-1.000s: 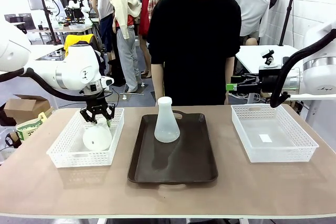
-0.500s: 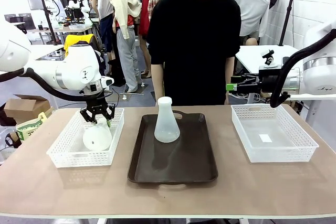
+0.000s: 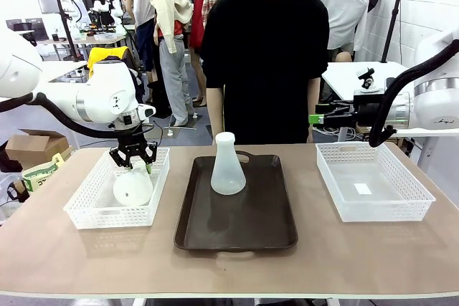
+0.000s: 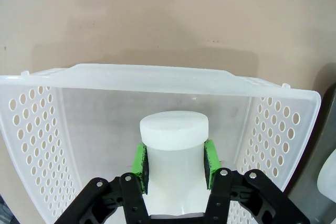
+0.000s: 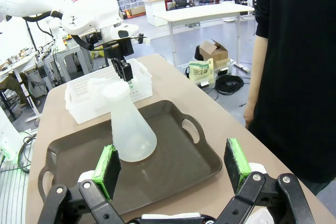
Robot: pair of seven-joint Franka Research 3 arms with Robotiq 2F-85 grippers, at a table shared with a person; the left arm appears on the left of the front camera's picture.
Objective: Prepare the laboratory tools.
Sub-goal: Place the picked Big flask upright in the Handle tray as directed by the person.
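Note:
One translucent white flask (image 3: 227, 166) stands upright at the far end of the dark brown tray (image 3: 237, 227); the right wrist view has this flask (image 5: 129, 124) on the tray (image 5: 173, 166) too. A second flask (image 3: 133, 186) lies tilted in the left white basket (image 3: 86, 209), its flat base facing the camera. My left gripper (image 3: 133, 158) is shut on that flask's neck (image 4: 174, 145), the green pads (image 4: 139, 162) pressing both sides, over the basket (image 4: 47, 145). My right gripper (image 3: 315, 115) hangs open in the air above the table's far right, its green pads (image 5: 107, 165) wide apart with nothing between them.
A second white mesh basket (image 3: 416, 198) with a small paper slip sits at the right. A person in black stands at the far side of the table behind the tray. Bare tabletop (image 3: 229, 270) runs along the near edge.

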